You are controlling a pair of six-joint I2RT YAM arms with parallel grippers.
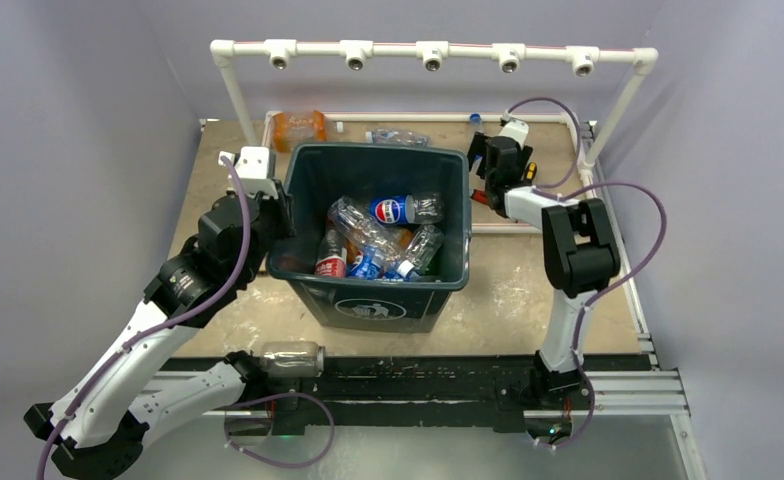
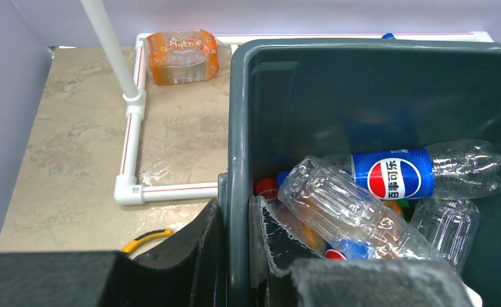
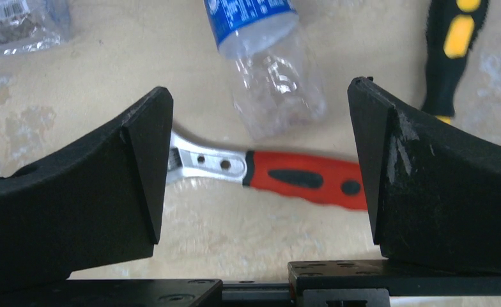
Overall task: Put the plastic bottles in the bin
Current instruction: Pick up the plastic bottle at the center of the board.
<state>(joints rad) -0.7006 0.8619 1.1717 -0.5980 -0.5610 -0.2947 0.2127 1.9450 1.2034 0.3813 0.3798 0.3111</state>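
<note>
Closest to the lens, at 7 o'clock, found the left arm [image 1: 148, 340] stretching toward the bin's 9 o'clock side. Found the bin [image 1: 318, 295] at the middle of the bench [image 1: 528, 290], holding a heap of plastic bottles [image 1: 368, 245] with a cola bottle [image 1: 405, 209] lying on top. Saw the left fingers [image 2: 190, 256] astride the bin's wall, pressed against it from both sides with no gap showing. Saw the right fingers [image 3: 94, 192] at the bin's 2 o'clock, spread wide and empty, hanging over a blue-labelled clear bottle [image 3: 267, 57]. Counted further strays: an orange bottle [image 1: 299, 128] at 11 o'clock of the bin, a far clear bottle [image 1: 400, 137] at 12, a near clear bottle [image 1: 290, 358] at 7 by the near edge. Judged all of them light, thin-walled and springy, likely to dent, slip or roll under a pinch; would take the one below the right fingers across its ribbed mid-body, square to its length, rather than at the tapering end. Noted a red-handled wrench [image 3: 305, 179] just beside that bottle at its 6 o'clock and a yellow-and-black screwdriver [image 3: 455, 45] at its 4 o'clock, neither meant for the bin.
</note>
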